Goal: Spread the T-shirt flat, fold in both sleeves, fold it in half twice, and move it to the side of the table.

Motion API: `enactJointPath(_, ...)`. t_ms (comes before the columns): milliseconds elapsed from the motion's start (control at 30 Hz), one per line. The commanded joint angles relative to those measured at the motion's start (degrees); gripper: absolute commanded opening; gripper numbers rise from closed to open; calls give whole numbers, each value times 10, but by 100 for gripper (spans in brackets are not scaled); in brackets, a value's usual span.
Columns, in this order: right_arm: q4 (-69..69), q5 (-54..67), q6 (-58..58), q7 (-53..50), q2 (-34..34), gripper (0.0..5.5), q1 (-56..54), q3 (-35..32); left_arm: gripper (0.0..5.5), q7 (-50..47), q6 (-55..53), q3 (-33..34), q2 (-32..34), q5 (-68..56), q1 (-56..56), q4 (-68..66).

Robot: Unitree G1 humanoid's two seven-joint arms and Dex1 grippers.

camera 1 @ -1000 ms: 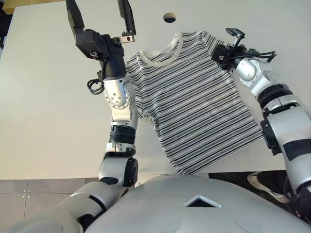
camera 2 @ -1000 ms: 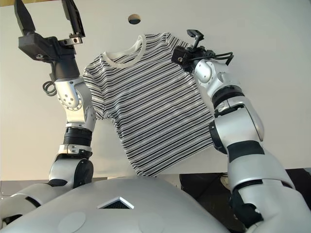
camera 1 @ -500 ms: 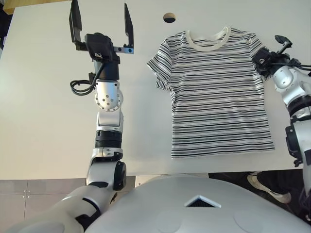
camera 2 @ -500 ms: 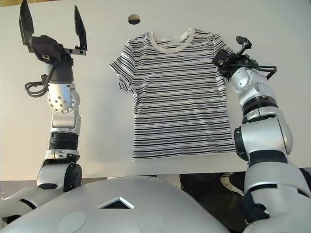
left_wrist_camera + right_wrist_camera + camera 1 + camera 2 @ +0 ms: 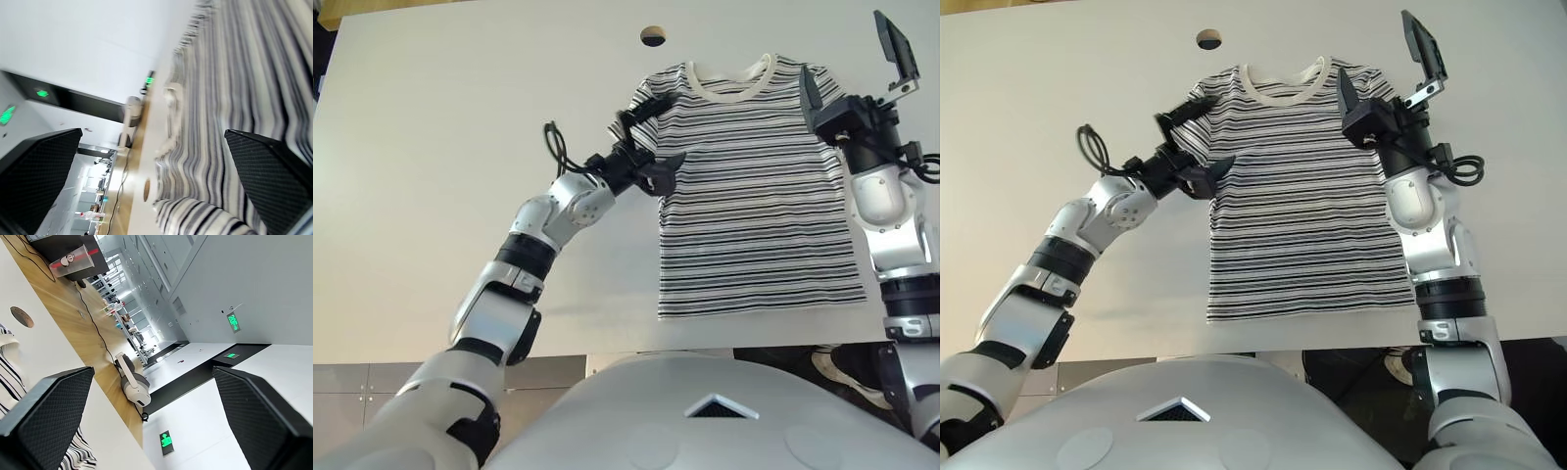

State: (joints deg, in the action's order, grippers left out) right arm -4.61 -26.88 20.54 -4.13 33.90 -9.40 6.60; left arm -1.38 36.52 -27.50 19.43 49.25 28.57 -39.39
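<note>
Left eye view shows the white worktop [image 5: 431,147] across most of the frame, with a small round hole [image 5: 653,36] near top centre. The striped T-shirt [image 5: 754,196] lies spread flat right of centre, collar toward the top and hem toward the bottom, with both short sleeves still out to the sides.

It looks like thin, light knit cloth: soft and limp, likely to drape and wrinkle. A pinch would probably gather only the top layer unless the fingers press down to the worktop. For the sleeve folds, the outer edge of a sleeve or the shoulder seam seems the best hold. It should slide easily on the smooth surface, so a drag could pull the whole garment askew.

The left pincer [image 5: 672,129] sits at frame centre with its jaws wide apart, straddling the sleeve on the picture's left [image 5: 634,125]. It holds nothing, and I cannot tell whether a finger touches the fabric.

The right pincer [image 5: 847,57] is at upper right, also spread wide and empty, tilted upward over the other sleeve [image 5: 818,80].
</note>
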Motion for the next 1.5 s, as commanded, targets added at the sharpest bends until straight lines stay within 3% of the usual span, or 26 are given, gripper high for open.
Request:
enactJointPath(33, 76, -12, -16, 32, 1, 448, 42, -4, 550, -33, -17, -36, 24, 41, 56, -84)
enactJointPath(267, 142, -32, 104, 154, 92, 448, 181, 67, 550, -35, 10, -39, 107, 14, 10, -42)
enactJointPath(567, 155, -22, 135, 220, 95, 448, 202, 87, 550, 9, -18, 8, 176, -51, -128, 129)
enactJointPath(867, 187, 10, 168, 286, 118, 448, 216, 97, 550, -32, -53, 44, 188, -54, -141, 116)
enactJointPath(1100, 164, -12, 180, 352, 116, 448, 196, 154, 550, -57, -42, 74, 175, -89, -168, 172)
enactJointPath(1333, 166, -16, 194, 386, 147, 448, 211, 168, 550, -17, -70, 184, 195, -196, -248, 347)
enactJointPath(1500, 189, -1, 203, 410, 169, 448, 223, 174, 550, -22, -114, 234, 179, -206, -265, 367)
